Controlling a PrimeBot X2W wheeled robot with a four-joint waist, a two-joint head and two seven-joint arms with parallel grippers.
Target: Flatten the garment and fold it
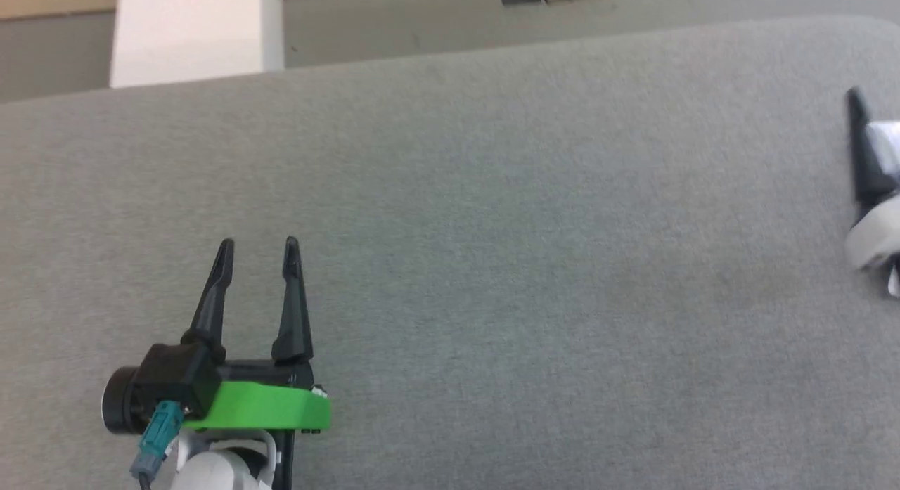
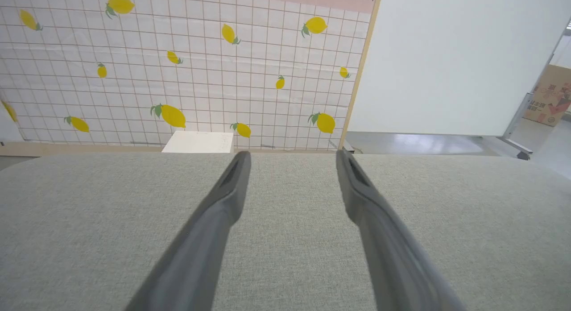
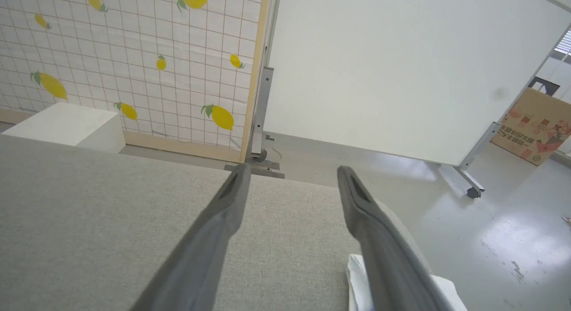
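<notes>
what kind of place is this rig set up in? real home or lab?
Most likely a lab or studio mock-up, not a real home: a printed lemon-tile backdrop panel lettered RESTAURANT, a white partition on casters, and a grey fabric-covered worktop over a bare glossy floor.

White garment (image 3: pixel 356 282) at table (image 3: pixel 89 213) edge, mostly hidden.

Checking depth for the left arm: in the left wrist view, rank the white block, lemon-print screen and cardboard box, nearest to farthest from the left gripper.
1. white block, straight ahead past the table edge.
2. lemon-print screen, directly behind the block.
3. cardboard box, far right, beyond the white panel.
</notes>
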